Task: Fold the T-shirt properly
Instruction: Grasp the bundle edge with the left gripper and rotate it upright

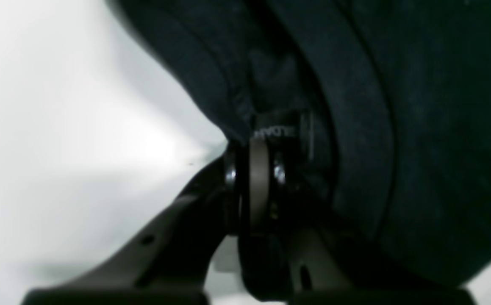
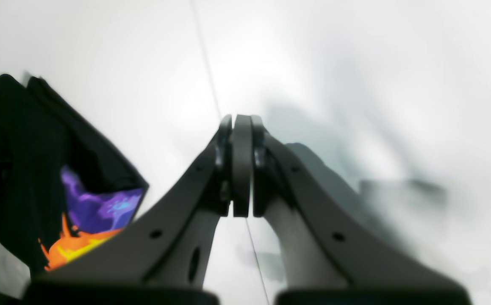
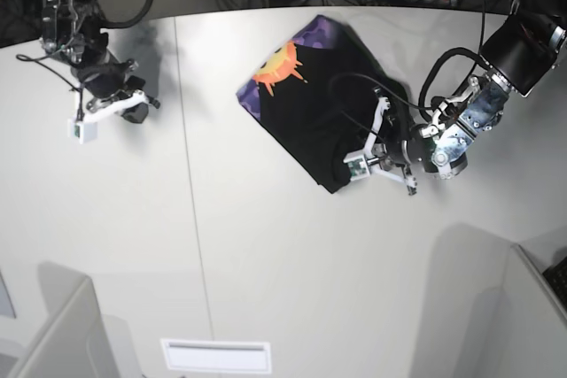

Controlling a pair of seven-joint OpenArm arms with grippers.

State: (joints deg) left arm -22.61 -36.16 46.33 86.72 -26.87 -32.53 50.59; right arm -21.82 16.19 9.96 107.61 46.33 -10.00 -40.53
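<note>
The large black cloth T-shirt (image 3: 319, 121) with sun print is only partly bunched; folding is judged unfinished. Its edge is pinched in the left tool (image 1: 256, 169). The right tool (image 2: 242, 169) is closed on nothing, well apart.

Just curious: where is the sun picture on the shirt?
In the base view the sun print sits on the T-shirt's far-left corner, away from both grippers.

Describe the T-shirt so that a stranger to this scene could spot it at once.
Look at the far middle of the white table in the base view. The T-shirt lies there as a roughly folded black rectangle, with the left gripper at its near right edge. Its orange sun on purple marks it out.
</note>
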